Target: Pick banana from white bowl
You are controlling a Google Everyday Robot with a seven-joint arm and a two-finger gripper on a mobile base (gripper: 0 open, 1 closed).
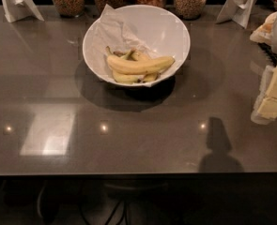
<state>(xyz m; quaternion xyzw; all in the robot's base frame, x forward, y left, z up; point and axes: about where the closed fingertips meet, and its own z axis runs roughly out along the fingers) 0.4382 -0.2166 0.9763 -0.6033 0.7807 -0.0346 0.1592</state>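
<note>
At the right edge of the bench [128,139], the end effector [272,100] sat well apart from the white bowl [171,27] holding the banana [140,64], grip state impossible to tell; likely approach step, next move needed alignment above the banana.

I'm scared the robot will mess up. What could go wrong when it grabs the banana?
The pincer sits at the right edge of the table, away from the white bowl.
1. The banana lies on shorter bananas, touching them, so the pincer might pinch two or nudge them.
2. Crumpled paper lines the bowl beside the fruit and might get caught.
</note>
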